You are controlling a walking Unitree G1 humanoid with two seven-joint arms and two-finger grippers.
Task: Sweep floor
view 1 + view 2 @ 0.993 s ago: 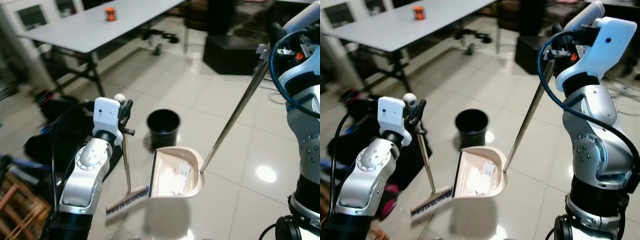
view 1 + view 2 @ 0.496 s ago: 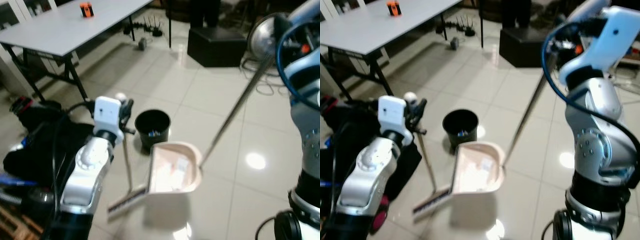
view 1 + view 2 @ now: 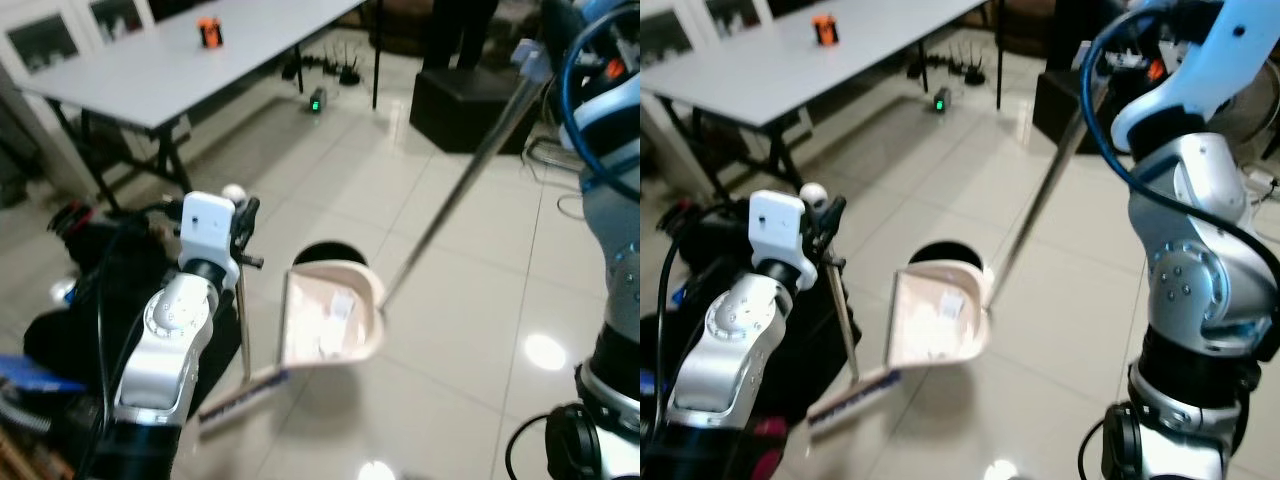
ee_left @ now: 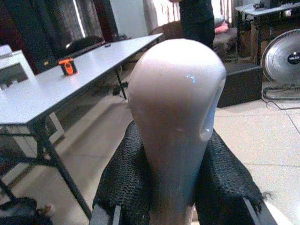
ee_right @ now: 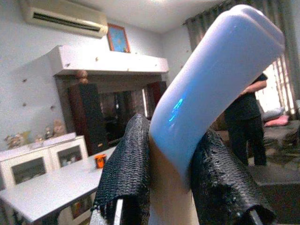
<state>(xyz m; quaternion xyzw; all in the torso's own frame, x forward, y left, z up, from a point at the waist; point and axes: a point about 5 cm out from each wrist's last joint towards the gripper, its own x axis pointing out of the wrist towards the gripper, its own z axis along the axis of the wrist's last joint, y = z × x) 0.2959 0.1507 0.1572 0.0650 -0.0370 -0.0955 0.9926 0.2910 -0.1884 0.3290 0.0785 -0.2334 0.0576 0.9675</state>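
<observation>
**Broom and dustpan in hand in front of the bin**

My left pincer (image 4: 173,187) is closed on the broom handle (image 3: 241,320), its rounded pale knob (image 4: 176,103) standing up between my mesh-covered fingers (image 4: 124,183). The thin handle runs almost straight down from my grip, and the broom head (image 3: 242,390) lies low on the tiled floor (image 3: 470,300), tilted, just beside the lower edge of the dustpan (image 3: 328,325).

My right pincer (image 5: 168,187) is clamped round the pale blue grip (image 5: 211,89) of the dustpan's long metal pole (image 3: 455,195), which slants from up by my right arm down to the pan's back wall. The pan is cream, tipped with its open mouth toward my left arm, and holds a few pale scraps (image 3: 335,325). It hangs in front of the black bin (image 3: 322,252), hiding most of the rim.

Beyond, a grey bench (image 3: 190,65) carries a small orange object (image 3: 208,32). A dark bag (image 3: 95,290) lies on the floor by my left arm, and a person in dark clothing (image 5: 243,122) stands in the background.
</observation>
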